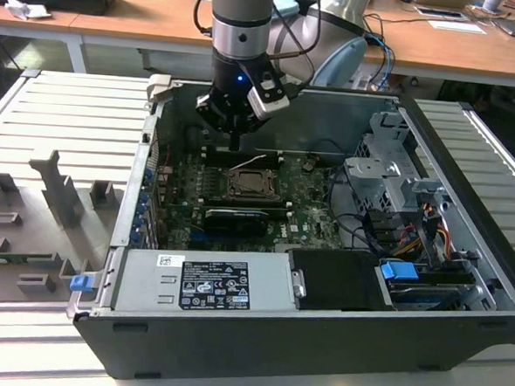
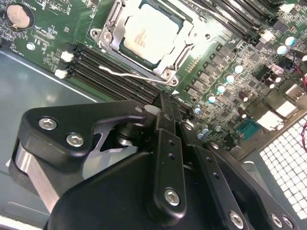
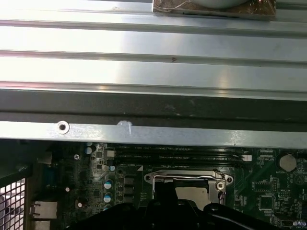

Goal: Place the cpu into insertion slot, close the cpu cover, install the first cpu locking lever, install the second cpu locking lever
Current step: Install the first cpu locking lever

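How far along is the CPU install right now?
Done: the cpu sits in the insertion slot with the cpu cover down over it. In hand: nothing; the gripper, jaws shut, hovers near the slot. Left: one locking lever looks unlatched, lying loose beside the cover; the other lever's state I cannot tell.

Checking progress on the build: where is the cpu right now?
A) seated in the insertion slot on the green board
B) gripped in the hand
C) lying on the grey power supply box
A: in the second wrist view the cpu lies flat inside the insertion slot, framed by the cpu cover.
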`<state>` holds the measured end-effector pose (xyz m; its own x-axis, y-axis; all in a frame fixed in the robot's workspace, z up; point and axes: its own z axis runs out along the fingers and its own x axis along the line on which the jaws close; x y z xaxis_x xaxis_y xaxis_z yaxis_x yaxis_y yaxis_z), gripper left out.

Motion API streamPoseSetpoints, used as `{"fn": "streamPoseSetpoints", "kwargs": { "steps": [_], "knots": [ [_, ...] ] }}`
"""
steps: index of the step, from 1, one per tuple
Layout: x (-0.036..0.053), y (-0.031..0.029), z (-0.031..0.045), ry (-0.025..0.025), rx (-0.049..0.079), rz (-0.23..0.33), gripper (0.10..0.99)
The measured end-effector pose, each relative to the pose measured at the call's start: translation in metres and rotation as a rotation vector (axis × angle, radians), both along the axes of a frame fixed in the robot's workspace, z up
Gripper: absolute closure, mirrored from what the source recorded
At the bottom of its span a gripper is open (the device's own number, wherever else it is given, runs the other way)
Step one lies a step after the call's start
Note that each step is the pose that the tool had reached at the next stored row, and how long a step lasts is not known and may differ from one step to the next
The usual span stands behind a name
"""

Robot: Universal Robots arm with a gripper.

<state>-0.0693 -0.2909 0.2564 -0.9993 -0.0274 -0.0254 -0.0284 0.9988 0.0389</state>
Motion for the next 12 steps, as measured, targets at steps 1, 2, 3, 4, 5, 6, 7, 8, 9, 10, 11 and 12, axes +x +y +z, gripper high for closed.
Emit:
{"fn": "streamPoseSetpoints", "kwargs": {
  "steps": [1, 2, 3, 4, 5, 6, 7, 8, 9, 10, 11, 12],
  "knots": [
    [0.0001, 0.0000, 0.0000, 0.0000, 0.000, 0.000, 0.980],
    [0.0003, 0.0000, 0.0000, 0.0000, 0.000, 0.000, 0.980],
    [0.0004, 0.0000, 0.0000, 0.0000, 0.000, 0.000, 0.980],
    [0.0008, 0.0000, -0.0001, 0.0000, 0.000, 0.000, 0.980],
    [0.0013, 0.0000, -0.0001, -0.0002, 0.002, 0.000, 0.980],
    [0.0017, 0.0000, -0.0001, -0.0001, 0.005, 0.000, 0.980],
    [0.0019, -0.0002, -0.0001, 0.0000, 0.011, 0.000, 0.980],
    [0.0022, -0.0004, -0.0002, 0.0000, 0.025, 0.000, 0.980],
    [0.0024, -0.0005, -0.0004, 0.0000, 0.036, 0.000, 0.980],
    [0.0026, -0.0005, -0.0011, -0.0001, 0.044, 0.000, 0.980],
    [0.0026, -0.0005, -0.0017, -0.0004, 0.044, 0.000, 0.980],
    [0.0028, -0.0006, -0.0028, -0.0001, 0.044, 0.000, 0.980]
  ]
}}
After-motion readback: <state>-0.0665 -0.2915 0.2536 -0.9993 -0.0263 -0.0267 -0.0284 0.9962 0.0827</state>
